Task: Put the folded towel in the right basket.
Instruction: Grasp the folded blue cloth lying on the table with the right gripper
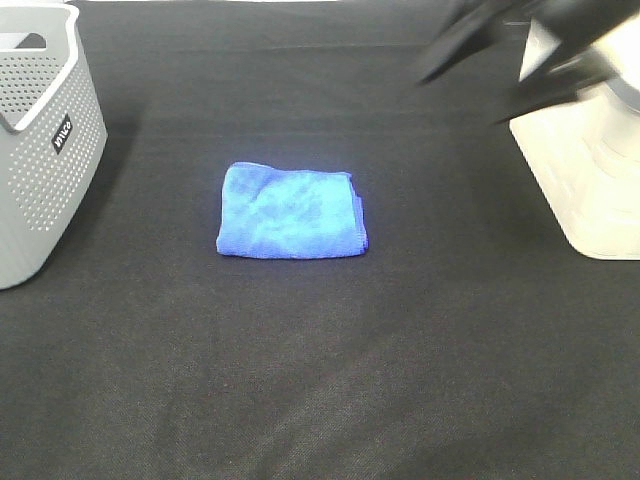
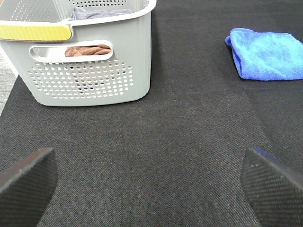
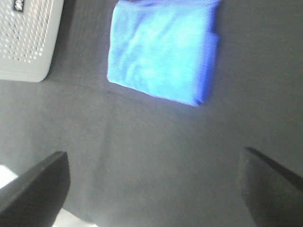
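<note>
The folded blue towel point(image 1: 292, 212) lies flat on the black cloth in the middle of the table. It also shows in the left wrist view point(image 2: 267, 54) and in the right wrist view point(image 3: 161, 52). The right basket point(image 1: 590, 170) is white and stands at the right edge. My right gripper point(image 1: 462, 98) hangs blurred in the air beside that basket, up and to the right of the towel, open and empty point(image 3: 151, 189). My left gripper point(image 2: 149, 189) is open and empty, high over the cloth, out of the high view.
A grey perforated basket point(image 1: 40, 140) stands at the left edge. The left wrist view point(image 2: 90, 56) shows a brown cloth point(image 2: 87, 49) and a grey cloth point(image 2: 99, 13) inside it. Black cloth point(image 1: 320, 380) covers the table.
</note>
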Controlling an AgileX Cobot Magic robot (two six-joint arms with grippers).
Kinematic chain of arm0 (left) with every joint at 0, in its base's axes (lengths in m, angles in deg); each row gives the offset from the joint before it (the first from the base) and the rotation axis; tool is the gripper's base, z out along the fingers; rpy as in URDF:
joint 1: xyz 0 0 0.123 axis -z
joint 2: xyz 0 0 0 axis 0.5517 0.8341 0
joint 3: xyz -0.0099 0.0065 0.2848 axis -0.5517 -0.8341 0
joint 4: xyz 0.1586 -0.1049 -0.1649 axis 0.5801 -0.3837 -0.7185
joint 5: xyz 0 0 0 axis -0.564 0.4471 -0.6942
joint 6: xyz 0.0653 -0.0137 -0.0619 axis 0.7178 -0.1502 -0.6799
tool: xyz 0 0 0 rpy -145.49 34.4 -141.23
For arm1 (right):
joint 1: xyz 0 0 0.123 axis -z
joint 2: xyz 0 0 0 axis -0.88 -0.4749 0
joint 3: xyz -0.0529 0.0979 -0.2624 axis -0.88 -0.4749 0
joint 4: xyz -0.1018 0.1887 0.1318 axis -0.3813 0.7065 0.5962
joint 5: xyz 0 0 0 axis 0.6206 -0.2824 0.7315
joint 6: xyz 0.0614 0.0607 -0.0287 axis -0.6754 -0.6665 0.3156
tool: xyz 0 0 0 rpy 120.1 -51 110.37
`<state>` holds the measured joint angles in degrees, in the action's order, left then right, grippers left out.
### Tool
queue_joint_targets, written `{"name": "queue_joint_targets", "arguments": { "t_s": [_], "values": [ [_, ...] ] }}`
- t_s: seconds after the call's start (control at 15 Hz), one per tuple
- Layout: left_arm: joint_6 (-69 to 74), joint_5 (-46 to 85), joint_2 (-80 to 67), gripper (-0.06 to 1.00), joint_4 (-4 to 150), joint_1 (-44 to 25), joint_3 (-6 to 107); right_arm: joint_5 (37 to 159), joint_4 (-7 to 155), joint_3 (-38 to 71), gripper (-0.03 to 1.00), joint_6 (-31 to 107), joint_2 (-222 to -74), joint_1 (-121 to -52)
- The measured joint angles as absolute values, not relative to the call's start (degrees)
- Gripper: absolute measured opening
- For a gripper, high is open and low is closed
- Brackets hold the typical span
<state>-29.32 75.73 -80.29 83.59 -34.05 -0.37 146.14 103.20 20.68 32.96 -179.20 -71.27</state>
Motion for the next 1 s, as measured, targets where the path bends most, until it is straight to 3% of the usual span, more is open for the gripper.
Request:
{"name": "queue_joint_targets", "arguments": {
  "t_s": [0.27,0.53,1.0],
  "values": [
    [-29.3,75.7,-80.3,0.98,83.6,-34.1,-0.4,144.7,107.8,31.9,0.93,32.2,-199.5,-72.1],
    [-29.3,75.7,-80.3,0.98,83.6,-34.1,-0.4,144.2,109.3,38.6,0.93,30.8,-209.6,-72.1],
    [-29.3,75.7,-80.3,0.98,83.5,-34.1,-0.4,141.4,108.9,41.9,0.92,29.0,-215.7,-74.4]
  ]
}}
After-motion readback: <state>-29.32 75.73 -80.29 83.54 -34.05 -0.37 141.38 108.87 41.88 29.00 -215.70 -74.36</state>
